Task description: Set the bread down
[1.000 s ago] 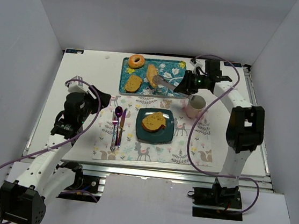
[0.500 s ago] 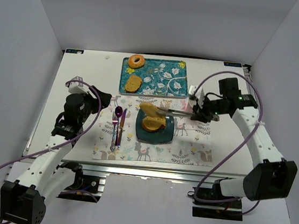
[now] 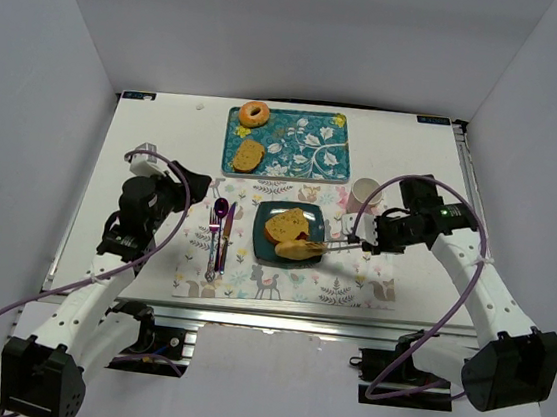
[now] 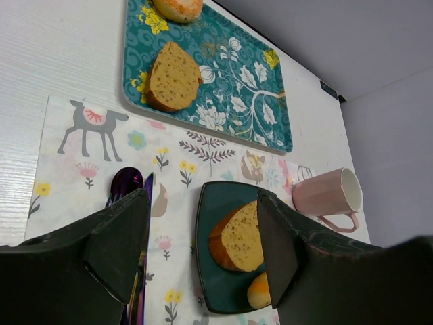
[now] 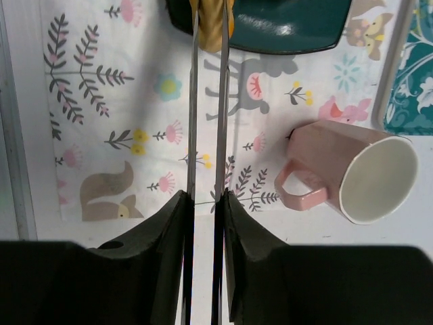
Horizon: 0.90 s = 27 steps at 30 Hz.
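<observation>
Two slices share the plate's space on a white table [image 3: 156, 134] boxed in by plain pale walls, one of them pinched in tongs.

A glossy, dark-teal square plate [image 3: 260, 242] sits mid-placemat [image 3: 351, 277], a printed sheet of flowers and animals; a porous, crusted slice [image 3: 285, 224] lies on it. The right gripper [image 3: 367, 241] is clamped on thin metal tongs [image 3: 340, 242], whose blades squeeze the bread [image 3: 297, 249] at the plate's 5 o'clock corner; whether it rests there is unclear. At 2 o'clock from the plate stands a smooth pink mug [image 3: 364, 192], upright. At 9 o'clock lies shiny purple cutlery [image 3: 217, 237]. At 12 o'clock, a floral teal tray [image 3: 311, 147] holds a ring-shaped donut [image 3: 254, 114] and another slice [image 3: 248, 155]. The left gripper [image 4: 201, 203] hangs at 9 o'clock, its jaws spread and holding nothing.
</observation>
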Tool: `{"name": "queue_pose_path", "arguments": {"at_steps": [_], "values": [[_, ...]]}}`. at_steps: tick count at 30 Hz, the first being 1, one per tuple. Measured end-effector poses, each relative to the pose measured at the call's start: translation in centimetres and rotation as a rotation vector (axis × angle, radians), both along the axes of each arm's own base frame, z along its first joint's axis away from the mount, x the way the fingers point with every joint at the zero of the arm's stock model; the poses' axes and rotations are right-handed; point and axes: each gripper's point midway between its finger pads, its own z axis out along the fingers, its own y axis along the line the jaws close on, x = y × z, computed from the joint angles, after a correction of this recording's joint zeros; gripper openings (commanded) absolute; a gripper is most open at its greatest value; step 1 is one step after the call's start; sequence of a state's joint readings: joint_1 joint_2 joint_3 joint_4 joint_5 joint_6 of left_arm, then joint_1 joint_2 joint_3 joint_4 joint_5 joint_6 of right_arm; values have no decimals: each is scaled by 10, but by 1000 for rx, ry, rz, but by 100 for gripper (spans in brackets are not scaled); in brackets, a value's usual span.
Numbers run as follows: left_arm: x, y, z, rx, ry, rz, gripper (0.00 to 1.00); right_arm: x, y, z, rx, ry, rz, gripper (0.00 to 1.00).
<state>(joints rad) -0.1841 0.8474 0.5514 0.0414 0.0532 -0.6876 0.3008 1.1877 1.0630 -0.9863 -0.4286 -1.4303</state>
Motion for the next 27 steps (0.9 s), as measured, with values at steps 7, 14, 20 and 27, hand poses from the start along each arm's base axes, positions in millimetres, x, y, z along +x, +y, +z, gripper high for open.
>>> {"name": "queue_pose_path", "arguments": {"at_steps": [7, 14, 20, 27], "values": [[-5, 0, 0, -5, -12, -2, 74, 6, -2, -9, -50, -41, 35, 41], [-8, 1, 10, -14, -43, 0, 74, 7, -1, -9, -51, -48, 38, 47], [-8, 1, 10, -18, -43, 0, 74, 7, 2, -5, -31, -52, 43, 47], [-6, 0, 4, -15, -22, -1, 74, 9, 5, 5, -1, -63, 18, 47]]}}
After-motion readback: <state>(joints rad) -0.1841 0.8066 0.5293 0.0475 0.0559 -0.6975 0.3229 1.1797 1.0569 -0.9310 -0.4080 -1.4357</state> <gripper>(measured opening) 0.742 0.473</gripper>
